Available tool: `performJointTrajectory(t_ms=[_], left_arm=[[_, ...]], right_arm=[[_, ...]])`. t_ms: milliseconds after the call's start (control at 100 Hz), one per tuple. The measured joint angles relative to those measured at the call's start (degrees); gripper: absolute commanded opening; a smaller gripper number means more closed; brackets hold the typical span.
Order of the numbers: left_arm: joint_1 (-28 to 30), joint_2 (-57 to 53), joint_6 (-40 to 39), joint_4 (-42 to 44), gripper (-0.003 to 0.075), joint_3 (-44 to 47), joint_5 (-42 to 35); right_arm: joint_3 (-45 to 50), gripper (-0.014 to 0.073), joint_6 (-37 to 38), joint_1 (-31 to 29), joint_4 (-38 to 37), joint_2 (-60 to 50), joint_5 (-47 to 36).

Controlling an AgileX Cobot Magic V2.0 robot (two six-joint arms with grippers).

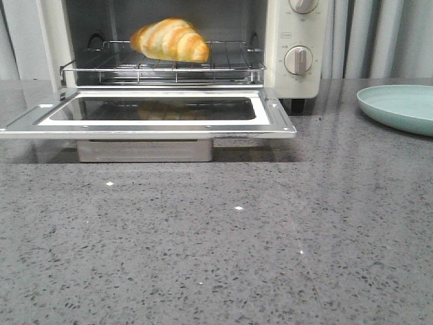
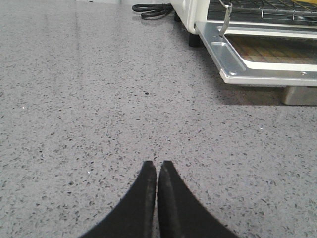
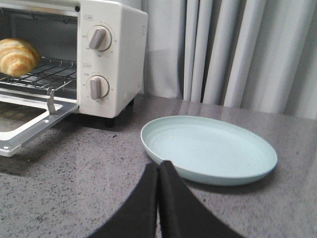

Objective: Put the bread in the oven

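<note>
Countertop of grey speckled stone [image 1: 223,244] carries everything, and the cream-white countertop toaster oven [image 1: 298,74] is the landmark to place the rest by. Its dark glass door [image 1: 152,112] lies folded down flat toward the robot, and the wire rack [image 1: 162,68] stands slid partway out over it. To the oven's right, well apart from it, rests a pale mint-green round plate [image 3: 210,148], bare. A black power cord [image 2: 152,8] lies coiled behind the oven's left corner.

On the rack, inside the oven's mouth, sits the golden-orange croissant-shaped bread with pale cream stripes [image 1: 170,40], touching nothing but the wires.

Both arms sit low over the stone in front of the oven: the left gripper [image 2: 157,171] and the right gripper [image 3: 159,171] each have their black fingers pressed together, holding nothing.

The placing step looks done. What seems to remain, if anything, is swinging the door up, which would call for a push under its front edge.
</note>
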Motion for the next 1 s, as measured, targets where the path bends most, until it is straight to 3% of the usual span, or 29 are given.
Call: performJointTrajectory(t_ms=[430,1000], left_arm=[[0.0,0.0,0.0,0.0,-0.0022,0.0,0.0],[0.0,0.0,0.0,0.0,-0.0021,0.0,0.0]], right_arm=[[0.0,-0.0048,0.0,-2.9,4.8,-3.6,22.0],[0.0,-0.0048,0.0,-3.3,4.9,-3.6,22.3]])
